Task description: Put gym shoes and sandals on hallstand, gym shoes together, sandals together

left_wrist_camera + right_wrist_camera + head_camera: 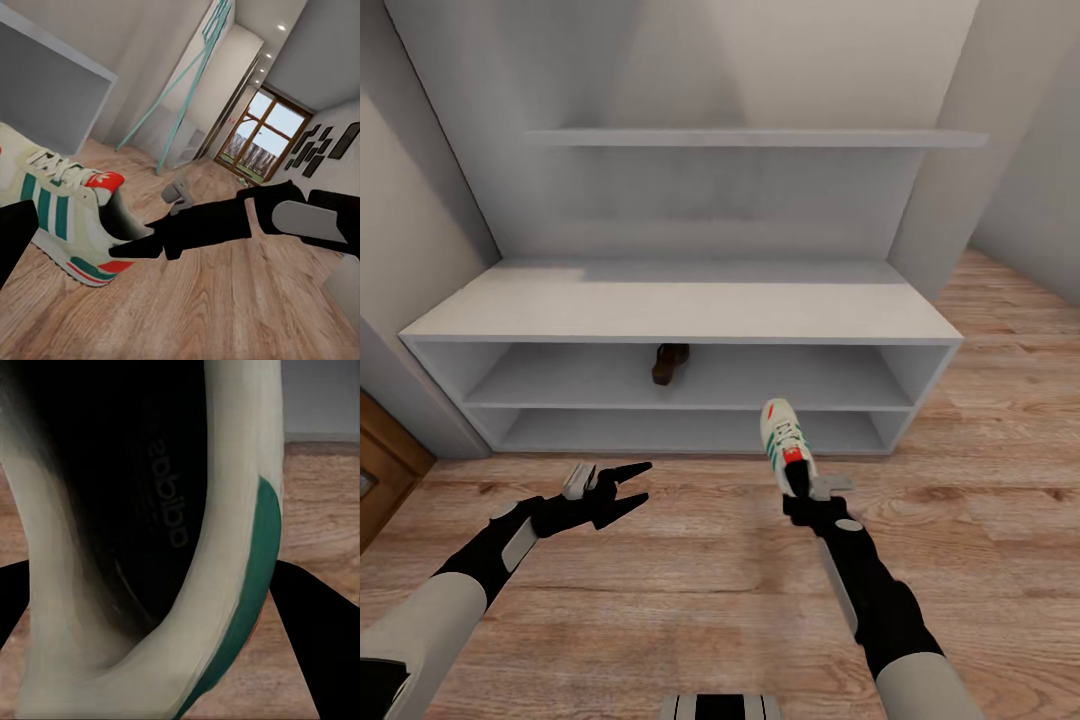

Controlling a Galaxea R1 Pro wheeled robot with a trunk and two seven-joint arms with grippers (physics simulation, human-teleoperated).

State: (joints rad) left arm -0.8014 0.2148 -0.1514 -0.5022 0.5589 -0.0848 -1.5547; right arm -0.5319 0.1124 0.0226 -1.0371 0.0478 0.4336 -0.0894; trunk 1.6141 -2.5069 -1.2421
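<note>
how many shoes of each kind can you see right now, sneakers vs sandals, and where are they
sneakers: 1, the sneaker gripped at its heel by the right gripper, held above the floor in front of the rack
sandals: 1, the brown sandal lying on the rack's upper open shelf
total: 2 shoes; the left gripper is open and holds nothing
</note>
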